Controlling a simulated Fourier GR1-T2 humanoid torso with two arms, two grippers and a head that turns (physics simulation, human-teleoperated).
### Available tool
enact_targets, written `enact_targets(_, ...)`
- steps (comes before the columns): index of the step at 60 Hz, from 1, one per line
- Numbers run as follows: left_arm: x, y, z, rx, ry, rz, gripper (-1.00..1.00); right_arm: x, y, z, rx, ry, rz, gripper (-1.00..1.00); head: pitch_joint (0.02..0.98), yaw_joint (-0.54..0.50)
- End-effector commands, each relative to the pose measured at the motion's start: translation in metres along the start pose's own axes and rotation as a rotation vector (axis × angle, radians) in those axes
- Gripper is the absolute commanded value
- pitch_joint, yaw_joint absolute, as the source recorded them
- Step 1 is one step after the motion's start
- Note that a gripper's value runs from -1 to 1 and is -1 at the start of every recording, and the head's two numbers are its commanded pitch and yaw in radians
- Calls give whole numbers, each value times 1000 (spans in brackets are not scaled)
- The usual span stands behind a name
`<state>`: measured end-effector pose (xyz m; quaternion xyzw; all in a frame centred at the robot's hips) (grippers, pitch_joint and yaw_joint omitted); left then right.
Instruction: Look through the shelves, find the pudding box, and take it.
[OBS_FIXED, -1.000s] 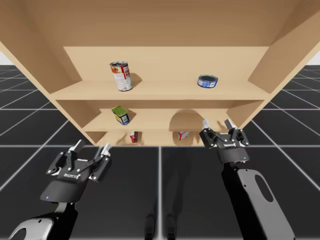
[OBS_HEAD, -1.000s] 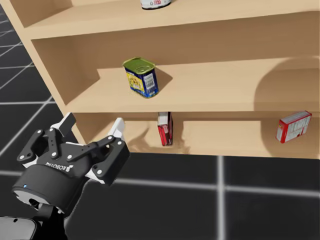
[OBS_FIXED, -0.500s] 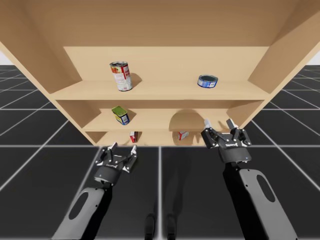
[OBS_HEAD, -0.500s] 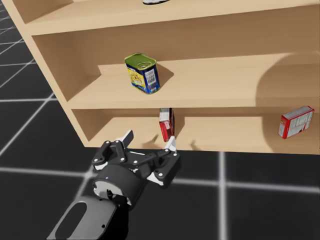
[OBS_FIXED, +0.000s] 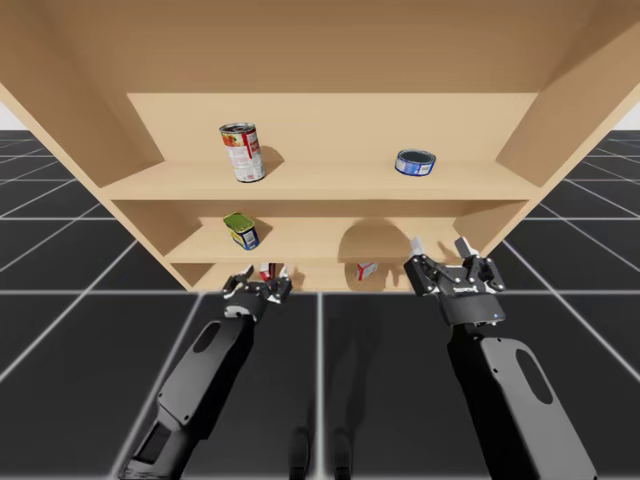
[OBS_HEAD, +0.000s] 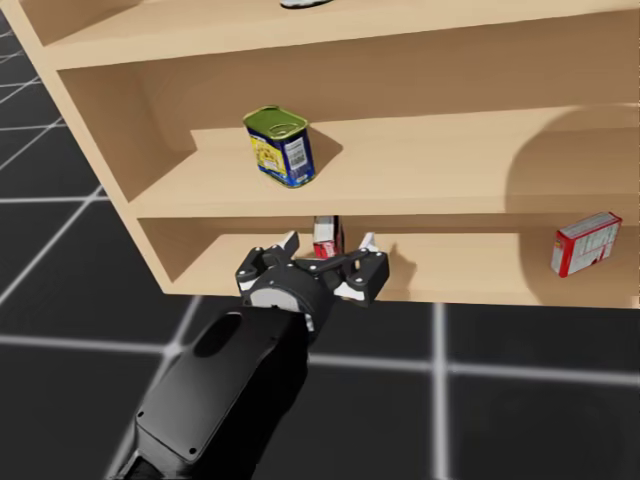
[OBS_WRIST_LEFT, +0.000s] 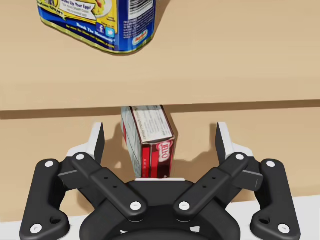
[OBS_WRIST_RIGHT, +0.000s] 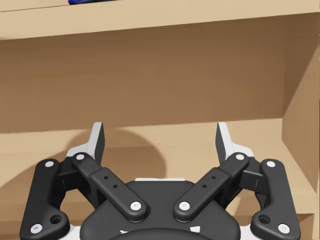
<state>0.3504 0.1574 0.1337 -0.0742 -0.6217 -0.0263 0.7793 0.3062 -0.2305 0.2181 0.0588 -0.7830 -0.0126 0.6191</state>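
Observation:
A red box stands upright on the bottom shelf, also seen in the high view and the head view. My left gripper is open at the shelf's front edge. The box is straight ahead, in line with the gap between the fingers, and touches neither. The same gripper shows under the middle shelf. A second red and white box leans further right on the same shelf. My right gripper is open and holds nothing, facing the middle shelf's right end.
A green and yellow tin sits on the middle shelf, just above my left gripper. On the top shelf stand a red and white can and a flat blue can. The shelf's right wall is beside my right gripper.
My left arm has stretched forward and to the right, bringing its open gripper from the floor side up to the bottom shelf in front of the red box. My right arm has hardly moved.

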Motion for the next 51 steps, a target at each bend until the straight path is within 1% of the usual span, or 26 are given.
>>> enact_targets(1, -5, 5, -20, 20, 28, 13, -1000, 0, -1, 0, -3, 0, -1, -1000, 735, 236)
enact_targets(5, -7, 4, -20, 18, 39, 13, -1000, 0, -1, 0, -3, 1, 1, -1000, 733, 238)
enact_targets(6, -7, 5, -21, 16, 47, 13, -818, -1, -1, 0, -2, 1, 1, -1000, 734, 240)
enact_targets(7, -7, 5, -21, 17, 47, 15, -494, -1, -1, 0, -2, 2, 1, -1000, 733, 240)
enact_targets(8, -8, 5, -22, 17, 48, 17, -270, -1, -1, 0, -2, 2, 0, -1000, 733, 241)
enact_targets(9, -8, 5, -22, 10, 61, 21, 738, -1, -1, -1, -2, 2, 1, -1000, 731, 243)
enact_targets(11, -9, 5, -22, 6, 66, 21, 820, -1, -1, -1, -2, 2, 2, -1000, 730, 243)
enact_targets(12, -9, 5, -21, 3, 70, 24, 902, -1, -1, -1, -3, 3, 2, -1000, 729, 244)
enact_targets(15, -8, 5, -20, 3, 72, 21, 934, -1, -1, -1, -4, 3, 1, -1000, 726, 244)
enact_targets(16, -8, 5, -19, 1, 73, 21, 917, -1, -1, -1, -4, 3, 2, -1000, 726, 244)
enact_targets(18, -5, 5, -17, -4, 70, 18, 951, -1, -1, 0, -6, 4, 2, -1000, 725, 243)
enact_targets(19, -4, 5, -16, -7, 68, 18, 929, -1, -1, 0, -6, 4, 2, -1000, 725, 242)
enact_targets(21, -1, 4, -13, -16, 62, 21, 948, -2, -1, 0, -7, 4, 2, -1000, 724, 242)
enact_targets(24, 5, 3, -7, -26, 48, 10, 962, -2, -2, 0, -9, 4, 2, -1000, 722, 241)
enact_targets(28, 13, 3, 9, -38, 31, -23, 969, -2, -2, 0, -11, 4, 0, -1000, 718, 241)
enact_targets(30, 15, 3, 13, -46, 28, -29, 981, -2, -2, 0, -12, 4, 1, -1000, 719, 240)
enact_targets(32, 16, 5, 22, -49, 27, -56, 970, -2, -2, -1, -13, 4, 1, -1000, 719, 238)
enact_targets(36, 17, 9, 36, -59, 45, -64, 980, -2, -3, -1, -12, 5, 1, -1000, 719, 238)
enact_targets(40, 16, 16, 54, -53, 81, -104, 964, -3, -3, -1, -12, 7, 2, -1000, 717, 238)
enact_targets(42, 14, 21, 65, -52, 100, -136, 958, -3, -3, -1, -12, 7, 3, -1000, 714, 236)
enact_targets(45, 13, 25, 74, -54, 117, -157, 961, -3, -3, -1, -13, 7, 4, -1000, 715, 236)
enact_targets(47, 12, 30, 85, -53, 135, -180, 958, -3, -2, -1, -12, 7, 5, -1000, 713, 236)
enact_targets(48, 11, 34, 93, -51, 147, -200, 953, -4, -2, -1, -13, 7, 4, -1000, 713, 236)
enact_targets(50, 12, 37, 99, -55, 153, -200, 968, -4, -2, -1, -14, 6, 4, -1000, 712, 237)
enact_targets(51, 13, 42, 108, -57, 163, -200, 955, -4, -1, -1, -16, 4, 4, -1000, 711, 235)
